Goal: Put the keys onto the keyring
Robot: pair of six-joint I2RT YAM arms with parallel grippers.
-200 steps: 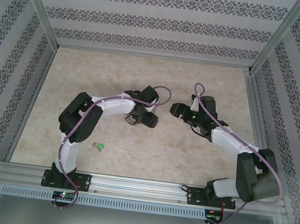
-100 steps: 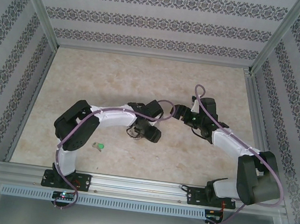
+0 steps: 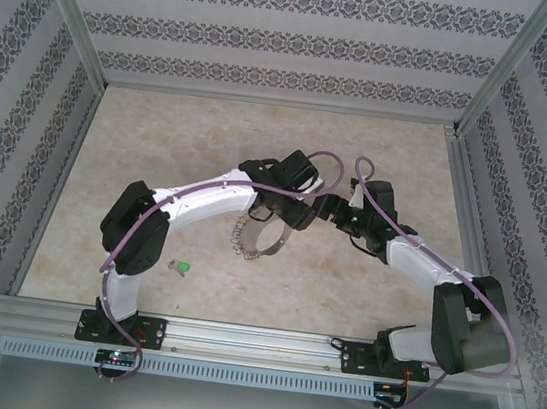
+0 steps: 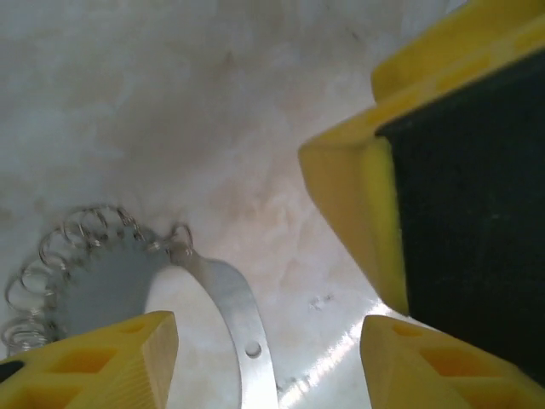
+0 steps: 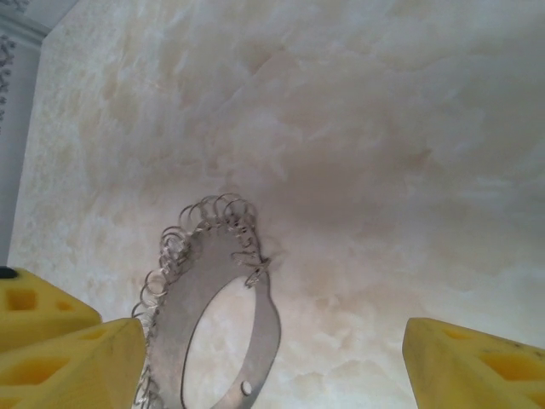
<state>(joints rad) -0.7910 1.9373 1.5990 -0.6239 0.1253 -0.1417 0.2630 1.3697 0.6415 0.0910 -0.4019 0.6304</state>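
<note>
From above, I see the green key (image 3: 181, 268) lying alone on the table (image 3: 161, 139) near the front rail, well apart from the keyring (image 5: 209, 264), which is mid-table between both claws. The left gripper (image 4: 264, 362) has its fingers apart with the ring's edge behind one, so I cannot tell if it grips. The right gripper (image 5: 271, 366), crowding it, is spread wide, with bare table beyond.

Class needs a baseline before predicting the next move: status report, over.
Right gripper open; left gripper jaws apart, grip unclear. Keyring close ahead of both. Green key loose on table, well apart.
</note>
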